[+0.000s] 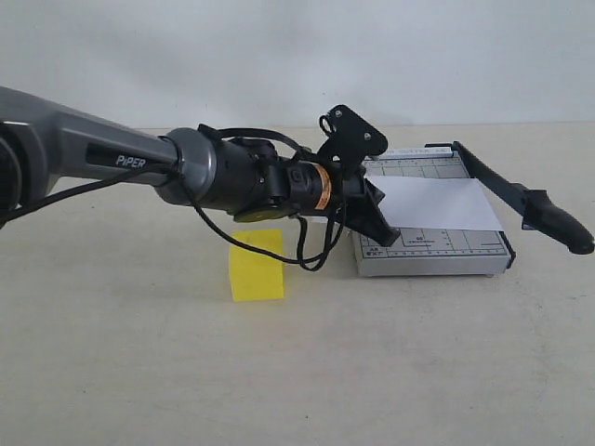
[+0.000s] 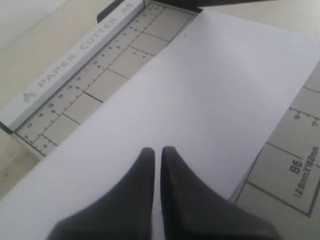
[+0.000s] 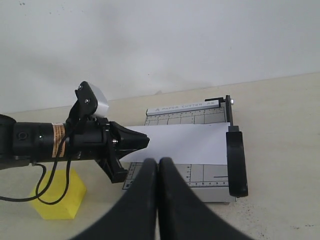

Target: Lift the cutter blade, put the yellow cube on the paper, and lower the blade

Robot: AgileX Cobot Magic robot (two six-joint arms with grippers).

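The grey cutter base (image 1: 437,253) lies right of centre with the white paper (image 1: 437,204) across it. The black cutter blade (image 1: 548,218) slants out from its far hinge, its handle beyond the base's right edge and seemingly lifted a little. The yellow cube (image 1: 257,265) rests on the table left of the base, under my left arm. My left gripper (image 1: 379,197) is shut and empty above the paper's left part (image 2: 200,100); its tips (image 2: 157,150) are nearly together. My right gripper (image 3: 158,162) is shut and empty, held in front of the base (image 3: 210,177), facing blade (image 3: 236,160) and cube (image 3: 57,197).
A black cable loop (image 1: 311,253) hangs from the left wrist between cube and base. The beige tabletop (image 1: 297,372) stretches in front, and a white wall (image 1: 279,56) closes the back. The base's ruled fence (image 2: 75,75) reads PAPER CUTTER.
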